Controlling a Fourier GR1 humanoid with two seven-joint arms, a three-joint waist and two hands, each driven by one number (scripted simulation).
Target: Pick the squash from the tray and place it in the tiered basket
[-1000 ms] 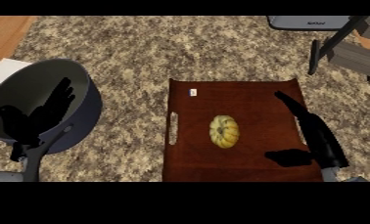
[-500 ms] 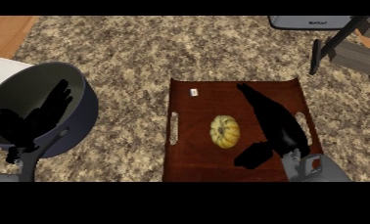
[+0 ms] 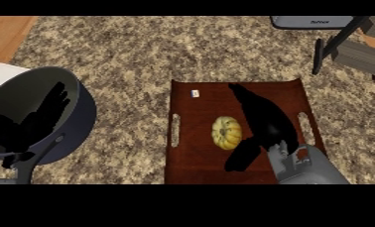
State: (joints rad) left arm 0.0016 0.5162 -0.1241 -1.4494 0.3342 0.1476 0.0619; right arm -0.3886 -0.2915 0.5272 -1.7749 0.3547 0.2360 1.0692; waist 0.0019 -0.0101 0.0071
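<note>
Since half a second ago, our right robot hand (image 3: pixel 267 122) has edged a little closer to the small yellow ribbed squash (image 3: pixel 226 132), and its thumb now reaches down past the squash's lower right side. We see the fingers stretched out straight toward the far end of the dark brown wooden tray (image 3: pixel 190 166), with the thumb spread away from them, so the right robot hand is wide open and holds nothing. Whether the palm touches the squash we cannot tell, since the black hand and its shadow merge along that edge. The squash lies near the middle of the tray, just left of the hand, untouched in its place. A small white tag (image 3: pixel 195 93) sits on the tray near its far left corner. The tray rests on the speckled beige stone surface (image 3: pixel 132 57), and its near end is cut off by the view's lower edge.

Our left robot hand (image 3: pixel 33 122) shows at the left edge, fingers up and relaxed, over a large grey round bowl-like tier (image 3: pixel 84 117); black against the shaded interior, its outline is hard to make out. At the upper right, a grey panel (image 3: pixel 311 21) and a dark slanted post (image 3: pixel 337 45) are only partly in view, cut off at the top.
</note>
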